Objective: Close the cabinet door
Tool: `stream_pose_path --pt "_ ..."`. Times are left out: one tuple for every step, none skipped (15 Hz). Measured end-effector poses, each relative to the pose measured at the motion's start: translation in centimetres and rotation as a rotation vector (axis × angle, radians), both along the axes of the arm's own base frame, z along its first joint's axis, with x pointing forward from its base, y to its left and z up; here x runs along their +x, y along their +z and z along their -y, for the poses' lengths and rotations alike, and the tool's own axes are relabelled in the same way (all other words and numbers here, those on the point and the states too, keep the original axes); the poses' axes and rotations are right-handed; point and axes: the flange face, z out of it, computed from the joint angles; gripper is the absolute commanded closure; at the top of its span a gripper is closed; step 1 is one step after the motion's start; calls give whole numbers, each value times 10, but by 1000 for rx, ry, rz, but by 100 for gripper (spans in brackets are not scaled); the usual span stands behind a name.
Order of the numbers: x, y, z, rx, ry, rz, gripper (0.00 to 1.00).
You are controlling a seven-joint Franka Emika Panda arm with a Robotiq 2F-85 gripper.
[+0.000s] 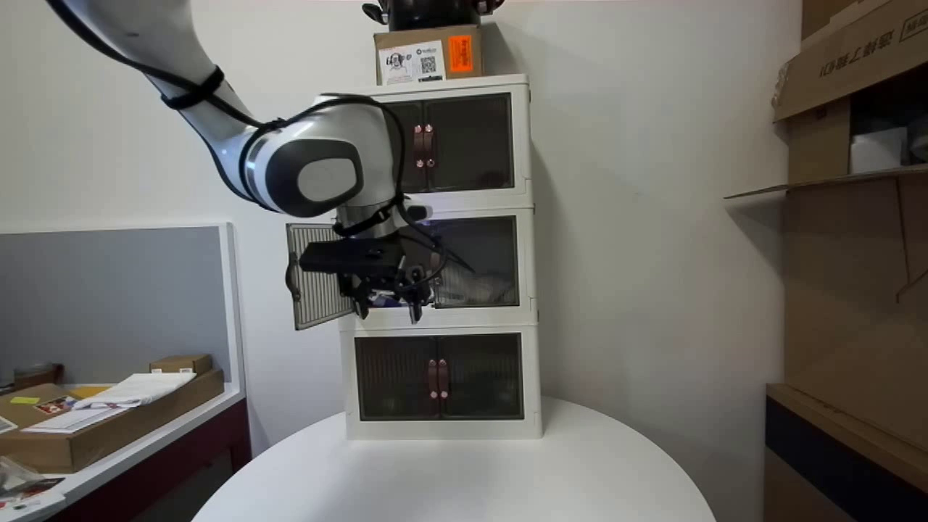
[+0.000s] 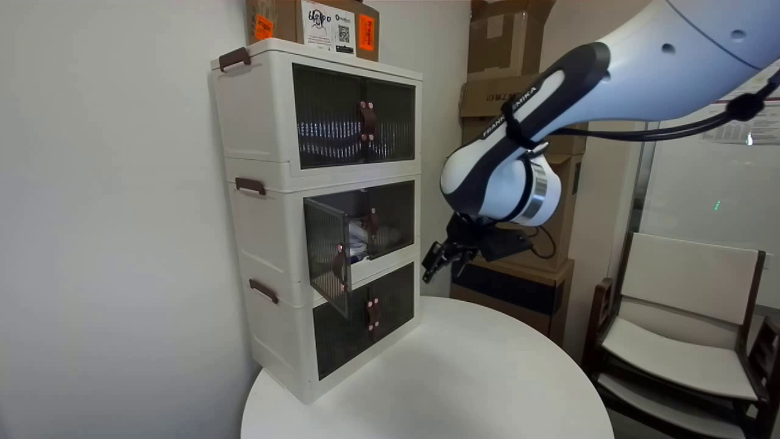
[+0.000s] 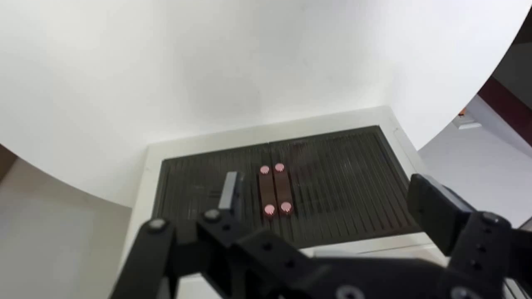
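Note:
The tall white three-tier cabinet (image 1: 478,316) shows in both exterior views (image 2: 262,238). The left door (image 1: 313,290) of its middle tier stands swung outward; it also shows open in an exterior view (image 2: 327,250), with a brown handle. The middle tier's right door (image 1: 489,261) and the top and bottom pairs are shut. White and blue items (image 2: 358,241) lie inside the middle tier. My gripper (image 1: 389,316) is open and empty, pointing down in front of the cabinet, apart from the open door in an exterior view (image 2: 442,271). The wrist view shows its spread fingers (image 3: 328,197) over the bottom doors (image 3: 332,178).
The cabinet stands on a round white table (image 1: 464,478). A cardboard box (image 1: 429,58) sits on top of it. Cardboard boxes (image 1: 841,261) are stacked to one side. A desk with boxes (image 1: 123,420) and a chair (image 2: 676,341) stand beyond the table.

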Motion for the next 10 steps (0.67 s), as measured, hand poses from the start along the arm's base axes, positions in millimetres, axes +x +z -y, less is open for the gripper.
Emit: stream_pose_path --pt "-16 -4 1 -3 -27 -19 0" --pt "-32 -7 1 -6 -52 -35 0" --pt "-46 -10 1 -10 -77 -49 0" --pt "-60 -13 -1 -12 -100 -60 0" --pt "-71 -15 -3 -11 -121 -67 0" --pt "-82 -16 -6 -7 -140 -73 0" --pt "-90 -17 -9 -2 -156 -76 0" --pt "-95 -17 -11 -2 -156 -75 0" --pt "-95 -16 -11 -1 -154 -74 0" --pt "-94 -17 -11 1 -155 -76 0"
